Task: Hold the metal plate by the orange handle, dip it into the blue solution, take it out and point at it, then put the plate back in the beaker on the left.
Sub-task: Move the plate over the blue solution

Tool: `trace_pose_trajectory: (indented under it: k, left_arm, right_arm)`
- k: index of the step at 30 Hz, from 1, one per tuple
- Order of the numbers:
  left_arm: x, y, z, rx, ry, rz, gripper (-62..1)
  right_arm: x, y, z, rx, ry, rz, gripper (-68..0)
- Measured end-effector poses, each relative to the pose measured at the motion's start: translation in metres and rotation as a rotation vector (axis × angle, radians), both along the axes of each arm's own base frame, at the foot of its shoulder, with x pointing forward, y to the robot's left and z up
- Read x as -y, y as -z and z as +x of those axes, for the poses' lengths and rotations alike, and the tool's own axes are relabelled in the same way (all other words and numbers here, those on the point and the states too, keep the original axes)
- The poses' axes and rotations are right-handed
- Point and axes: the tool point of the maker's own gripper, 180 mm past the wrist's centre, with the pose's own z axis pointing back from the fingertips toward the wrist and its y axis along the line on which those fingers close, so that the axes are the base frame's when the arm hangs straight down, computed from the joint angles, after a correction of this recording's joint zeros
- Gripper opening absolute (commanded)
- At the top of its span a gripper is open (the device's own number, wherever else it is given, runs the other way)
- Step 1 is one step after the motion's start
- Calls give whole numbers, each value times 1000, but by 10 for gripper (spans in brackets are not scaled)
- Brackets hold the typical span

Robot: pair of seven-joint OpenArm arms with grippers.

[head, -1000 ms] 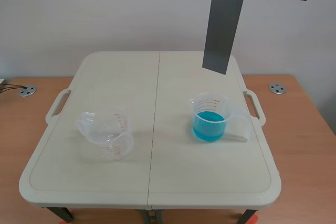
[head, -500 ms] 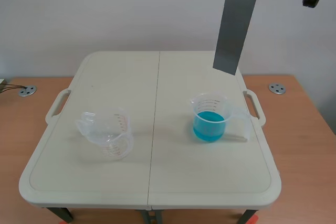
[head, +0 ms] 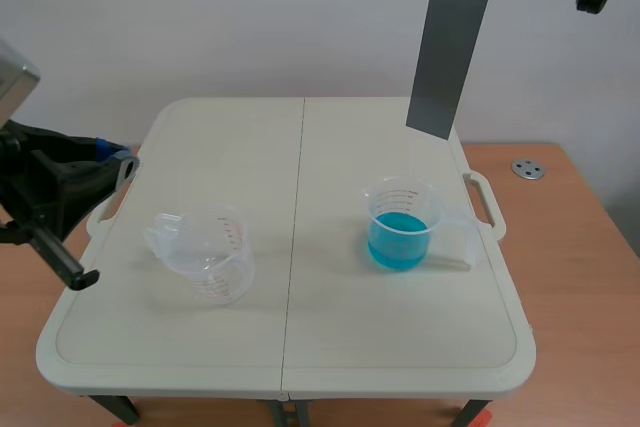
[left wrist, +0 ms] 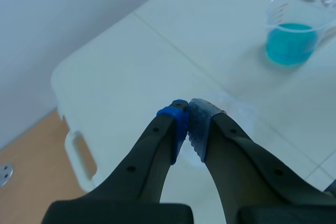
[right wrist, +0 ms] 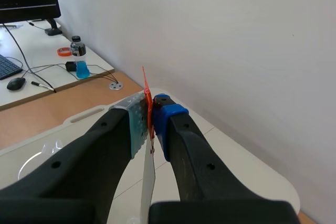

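The metal plate (head: 452,45) hangs in the upper right of the scene view with its long axis close to vertical. Its lower edge is well above the beaker of blue solution (head: 401,225) and slightly right of it (the dip is probably already done, and the plate is held up to be pointed at). The right gripper (right wrist: 149,115) has its jaws clenched on the orange handle (right wrist: 146,95). The left gripper (left wrist: 188,116), jaws closed on nothing, sits at the left edge near the empty beaker (head: 205,252) on the worktop (head: 300,147).
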Motion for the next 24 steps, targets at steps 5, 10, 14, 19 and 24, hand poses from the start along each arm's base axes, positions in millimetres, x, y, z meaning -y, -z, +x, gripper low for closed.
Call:
trace_pose_trajectory:
  k: [5,10,14,19,24]
  left_arm:
    - [39,-19,14,54,66,-72,-575]
    - [81,-22,20,62,135,-77,-575]
    - [111,-14,28,59,177,-81,-575]
    - [139,12,42,13,201,-65,-575]
    - [162,25,52,5,225,-54,-575]
  right_arm:
    - [-1,-1,0,2,-2,5,-662]
    - [-7,3,-2,-7,-21,1,-662]
    - [-6,2,-2,-6,-20,3,-662]
    - [-6,2,-2,-6,-20,3,-662]
    - [-6,3,-2,-6,-19,1,-662]
